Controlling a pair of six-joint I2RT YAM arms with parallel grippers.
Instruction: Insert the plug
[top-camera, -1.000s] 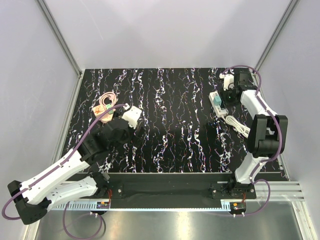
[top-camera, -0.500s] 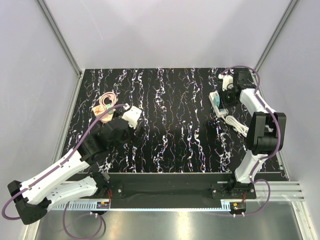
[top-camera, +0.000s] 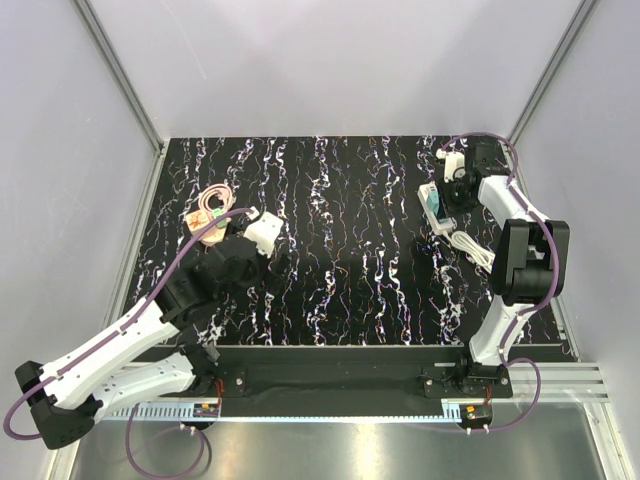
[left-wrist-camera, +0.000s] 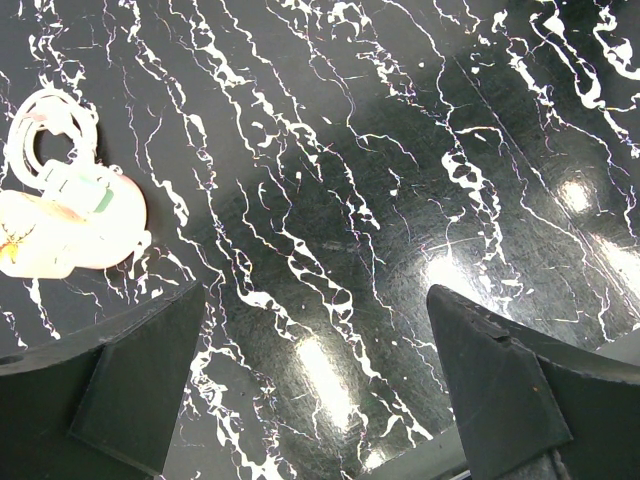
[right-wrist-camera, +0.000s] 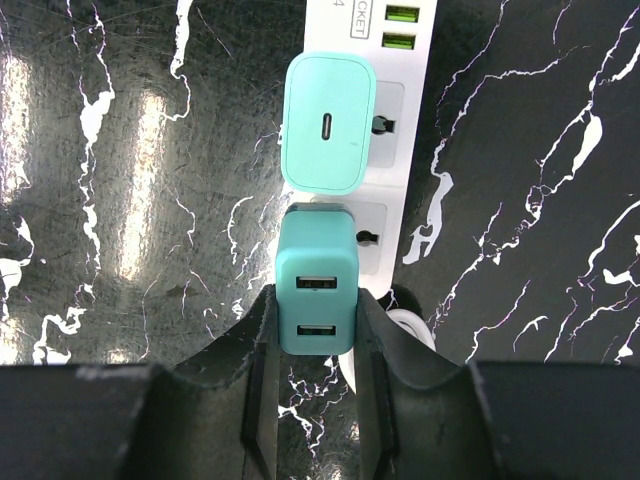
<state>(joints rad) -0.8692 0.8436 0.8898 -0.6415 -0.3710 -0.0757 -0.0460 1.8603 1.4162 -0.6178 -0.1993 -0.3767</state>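
The plug (right-wrist-camera: 317, 262) is a small teal block with two USB slots on its face. My right gripper (right-wrist-camera: 316, 312) is shut on its sides, one dark finger (right-wrist-camera: 262, 340) on each flank. The plug sits over the near socket of the white power strip (right-wrist-camera: 405, 110); whether its prongs are in cannot be seen. A paler mint-green cube (right-wrist-camera: 329, 122) stands in the socket just beyond. From above, the right gripper (top-camera: 452, 187) is over the strip (top-camera: 441, 222) at the far right. My left gripper (left-wrist-camera: 320, 390) stands open over bare table, nothing between its fingers.
The strip's white cable (top-camera: 475, 250) coils toward the near right. A pink-orange object with a looped cord (left-wrist-camera: 70, 225) lies left of the left gripper, also visible from above (top-camera: 208, 216). Grey walls close in the black marbled table (top-camera: 340, 260).
The right arm has sunk slightly over the strip, the plug still held. The left arm has not moved.
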